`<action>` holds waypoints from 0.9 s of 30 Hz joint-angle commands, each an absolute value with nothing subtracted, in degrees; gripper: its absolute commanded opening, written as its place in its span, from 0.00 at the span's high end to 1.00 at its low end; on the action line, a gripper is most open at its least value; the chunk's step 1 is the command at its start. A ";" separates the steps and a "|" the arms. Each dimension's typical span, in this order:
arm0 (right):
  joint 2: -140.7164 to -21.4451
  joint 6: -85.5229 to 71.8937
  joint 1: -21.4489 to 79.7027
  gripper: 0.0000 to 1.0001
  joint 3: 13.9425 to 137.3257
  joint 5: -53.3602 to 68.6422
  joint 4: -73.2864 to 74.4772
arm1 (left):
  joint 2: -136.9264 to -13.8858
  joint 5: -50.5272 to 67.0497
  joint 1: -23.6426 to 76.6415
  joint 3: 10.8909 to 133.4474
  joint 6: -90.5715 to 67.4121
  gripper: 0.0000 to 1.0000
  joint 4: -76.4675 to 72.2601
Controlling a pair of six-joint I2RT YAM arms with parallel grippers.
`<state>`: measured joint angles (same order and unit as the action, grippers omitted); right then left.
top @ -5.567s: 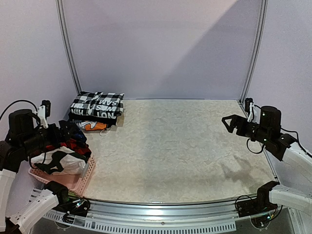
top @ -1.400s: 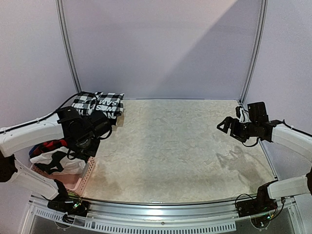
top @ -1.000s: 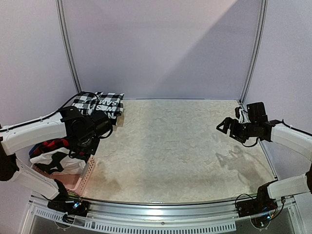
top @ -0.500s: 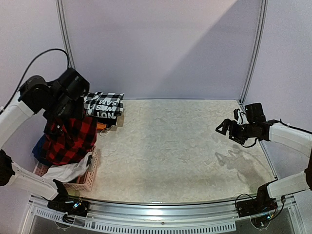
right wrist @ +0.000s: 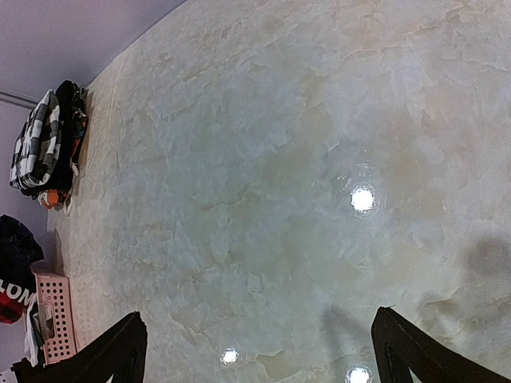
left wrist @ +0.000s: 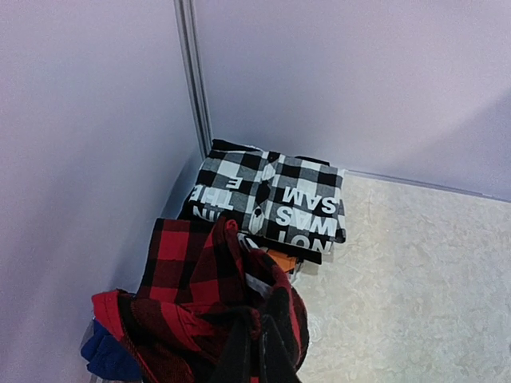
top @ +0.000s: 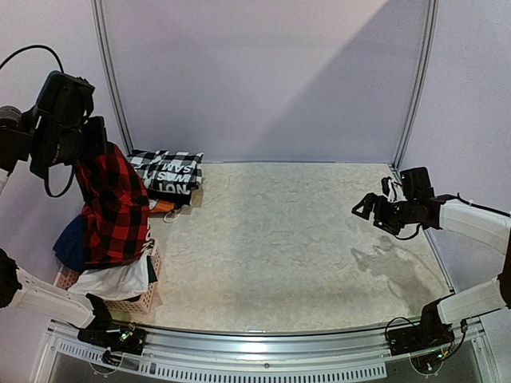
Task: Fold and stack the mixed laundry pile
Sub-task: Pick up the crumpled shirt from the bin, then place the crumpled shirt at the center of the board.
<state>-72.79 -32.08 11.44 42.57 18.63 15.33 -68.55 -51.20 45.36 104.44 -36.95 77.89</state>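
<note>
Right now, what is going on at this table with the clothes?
The left pincer is shut on the red-and-black plaid shirt and holds it high, so it hangs over the pink basket at the table's left edge. A white T-shirt and a blue piece lie in the basket. A folded black-and-white checked garment lies at the back left corner. The right pincer hovers open over the table's right side, holding nothing.

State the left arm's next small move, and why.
Probably swing the red-and-black plaid shirt rightward over the table and lower it: the left fingers pinch it shut, it hangs above the pink basket, and the right fingers stand open.
</note>
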 commanded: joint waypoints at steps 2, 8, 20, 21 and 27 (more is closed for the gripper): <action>-74.39 -31.71 10.97 0.01 43.42 19.69 14.12 | -69.57 -44.22 45.12 113.30 -27.95 1.00 77.12; -74.50 -31.29 10.99 0.01 43.01 21.49 12.86 | -76.93 -20.03 45.33 124.60 -15.44 1.00 57.53; -70.94 -30.77 10.96 0.01 41.98 23.47 11.63 | -85.84 9.24 45.35 137.64 -12.83 1.00 38.46; -70.67 -30.73 10.98 0.01 41.86 23.51 11.48 | -85.72 9.41 45.35 137.37 -12.81 1.00 37.66; -69.23 -30.75 10.99 0.01 41.31 23.57 10.52 | -85.81 10.77 45.40 135.94 -10.80 1.00 32.97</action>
<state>-70.54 -31.27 11.44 42.26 23.05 11.88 -86.48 6.87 45.36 136.20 -13.04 41.39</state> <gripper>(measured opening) 0.988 0.028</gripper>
